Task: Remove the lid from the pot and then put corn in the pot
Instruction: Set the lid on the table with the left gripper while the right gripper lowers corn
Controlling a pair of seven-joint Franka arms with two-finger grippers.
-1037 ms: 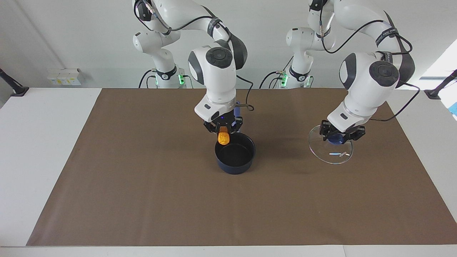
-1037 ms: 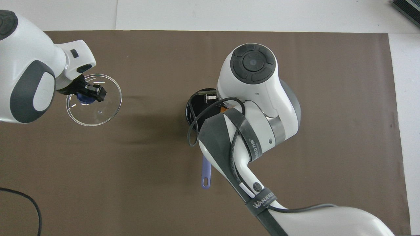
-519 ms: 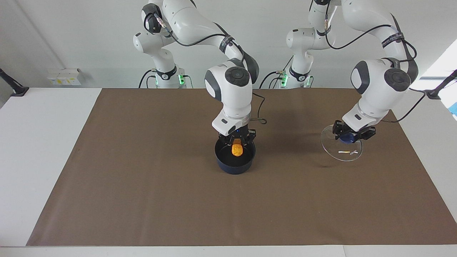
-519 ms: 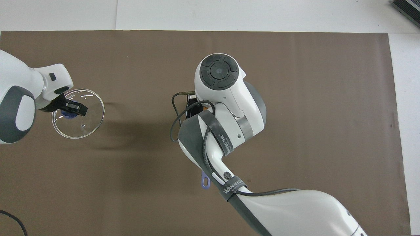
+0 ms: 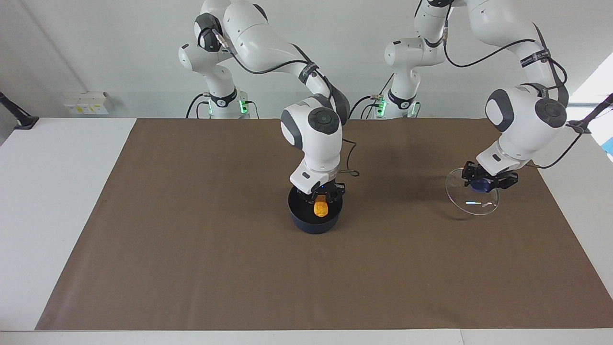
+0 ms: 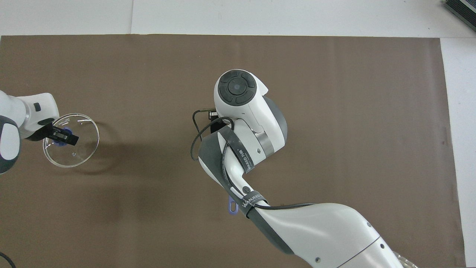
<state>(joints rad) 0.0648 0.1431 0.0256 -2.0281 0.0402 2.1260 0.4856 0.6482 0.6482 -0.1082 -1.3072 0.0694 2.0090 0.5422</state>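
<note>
While the right gripper (image 5: 320,197) is carrying the corn (image 5: 320,209), it has come down from just above the pot's rim a second ago to inside the pot's (image 5: 313,221) mouth, so the cob is now hanging within the walls near the black bottom. That puts the task at the release step: judging by the depth, only letting go is left. Fingers are clamped on the cob's top end, cob pointing down; whether it is touching the pot floor, I cannot tell. In the overhead view the arm is covering the pot, with only the handle tip showing.

The left gripper (image 5: 488,181) has meanwhile been drifting toward the left arm's end of the table and lower, gripping the blue knob of the lid (image 5: 474,201). The lid is hanging tilted, its low edge still a little way above the brown mat (image 5: 191,239), well apart from the pot. Lid-off step is done.
</note>
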